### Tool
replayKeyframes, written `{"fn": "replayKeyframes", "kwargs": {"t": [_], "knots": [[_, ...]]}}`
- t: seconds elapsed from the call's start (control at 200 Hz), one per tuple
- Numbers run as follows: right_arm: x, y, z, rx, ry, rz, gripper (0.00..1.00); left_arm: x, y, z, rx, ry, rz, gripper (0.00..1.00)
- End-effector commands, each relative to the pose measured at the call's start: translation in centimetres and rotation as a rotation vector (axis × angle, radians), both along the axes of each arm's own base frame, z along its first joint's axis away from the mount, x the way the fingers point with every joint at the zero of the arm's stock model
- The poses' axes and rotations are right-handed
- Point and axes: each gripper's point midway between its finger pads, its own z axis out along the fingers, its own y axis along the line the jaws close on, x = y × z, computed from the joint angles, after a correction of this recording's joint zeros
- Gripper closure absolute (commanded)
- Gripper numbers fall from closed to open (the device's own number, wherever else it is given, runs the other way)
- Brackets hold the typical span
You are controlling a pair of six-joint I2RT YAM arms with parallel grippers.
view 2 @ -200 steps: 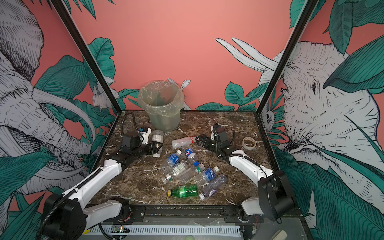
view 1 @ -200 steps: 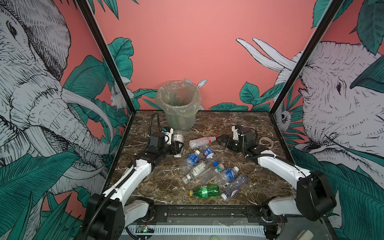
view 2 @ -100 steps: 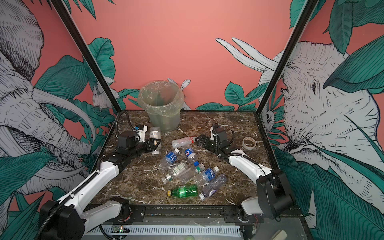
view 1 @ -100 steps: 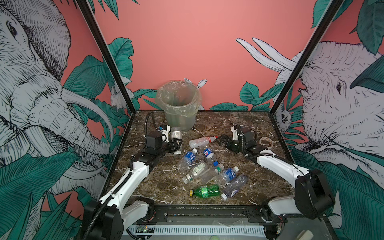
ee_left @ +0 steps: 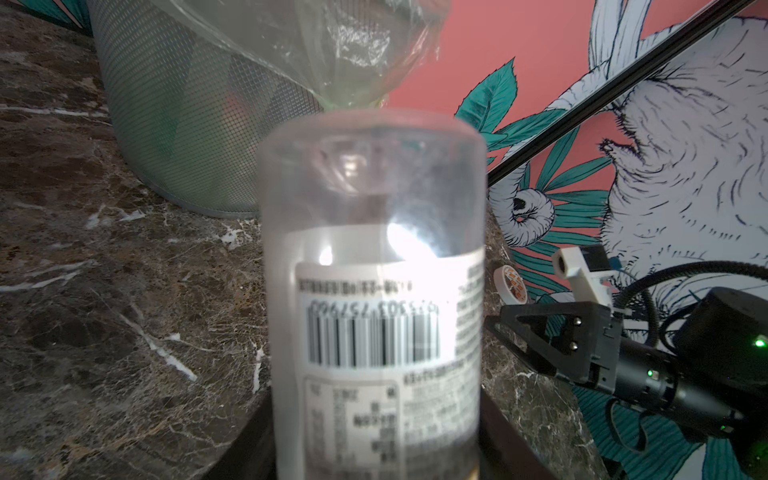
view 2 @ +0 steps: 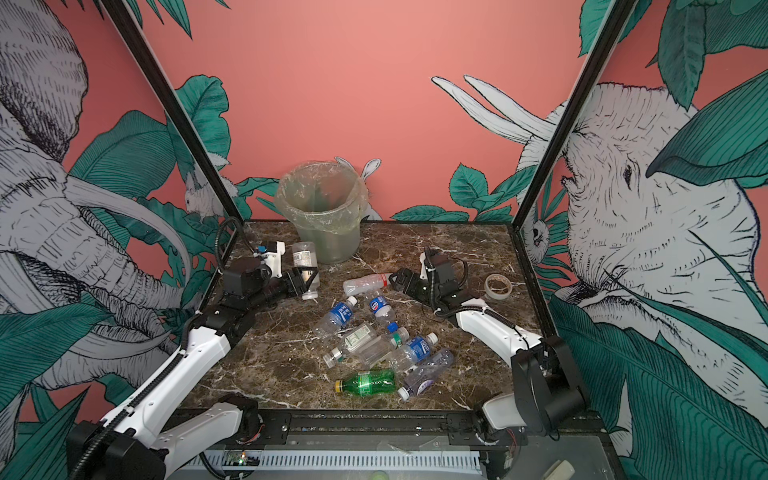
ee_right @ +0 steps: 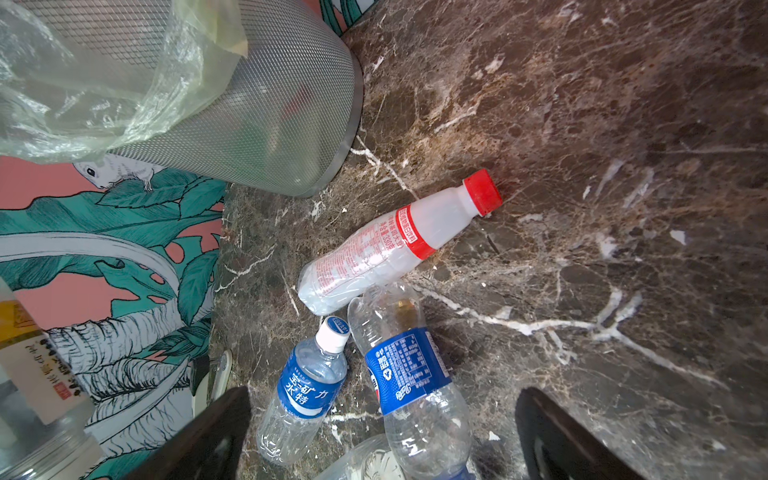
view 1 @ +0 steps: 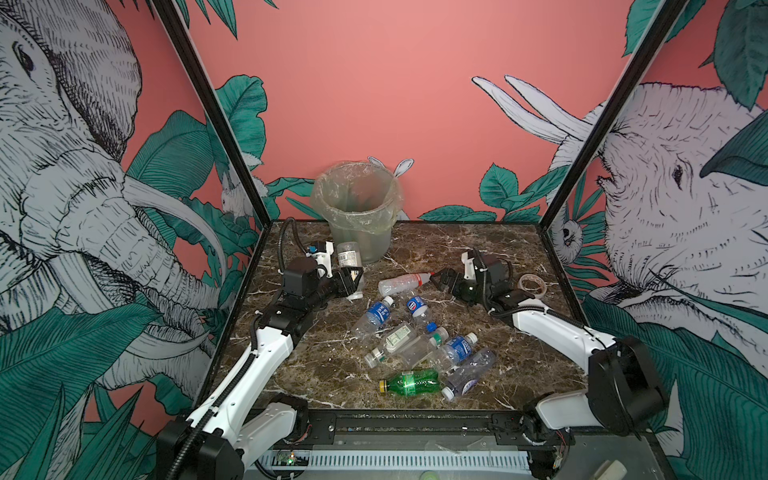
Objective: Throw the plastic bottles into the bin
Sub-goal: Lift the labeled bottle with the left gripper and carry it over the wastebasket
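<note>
Now our left gripper [view 1: 351,282] clamps the white-labelled bottle [view 1: 348,257] at seven o'clock of the bin [view 1: 374,241]; our right gripper [view 1: 436,279] gapes empty at three o'clock of the red-capped bottle [view 1: 401,284]. Lifting low, we could snag the liner [view 1: 361,224], tipping the bin.

Nine plastic bottles [view 1: 456,348] show outside the one bin [view 1: 376,243] in both top views. Anything inside it cannot be counted through its one liner [view 1: 357,199]. Three of the nine carry bold blue labels. One is a green bottle [view 1: 411,381], one a milky red-capped bottle [view 1: 399,284], one a barcode-labelled bottle [ee_left: 374,291] and one a violet-tinted bottle [view 1: 469,374]. The last two are clear bottles [view 1: 417,350]. Among the caps, one is red, one yellow, one blue and one green. There is one tape roll [view 2: 498,294]. There are two robot arms, the left arm [view 1: 266,353] and the right arm [view 1: 557,332].
</note>
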Motion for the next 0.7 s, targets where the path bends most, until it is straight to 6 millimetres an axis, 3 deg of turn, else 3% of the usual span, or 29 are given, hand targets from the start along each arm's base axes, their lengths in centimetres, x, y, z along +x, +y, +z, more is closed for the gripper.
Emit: {"fn": "replayKeyframes", "kwargs": {"t": [0.0,0.2,0.395,0.555,0.695], "knots": [[1.0,0.3,1.5,0.035,-0.042,-0.005,0.01,0.0,0.5,3.0,-0.048,-0.086,0.032,0.54],[0.7,0.1,1.4,0.034,-0.043,-0.006,0.01,-0.2,1.3,2.8,-0.037,-0.094,0.067,0.54],[0.5,-0.1,1.8,0.031,-0.051,-0.01,0.01,0.3,2.2,5.3,-0.006,-0.148,0.12,0.54],[0.4,-0.2,2.0,0.034,-0.055,-0.015,0.01,2.5,2.6,8.8,0.039,-0.196,0.16,0.54],[0.1,-0.4,2.5,0.041,-0.059,-0.019,0.01,6.1,1.8,12.1,0.078,-0.203,0.16,0.54]]}}
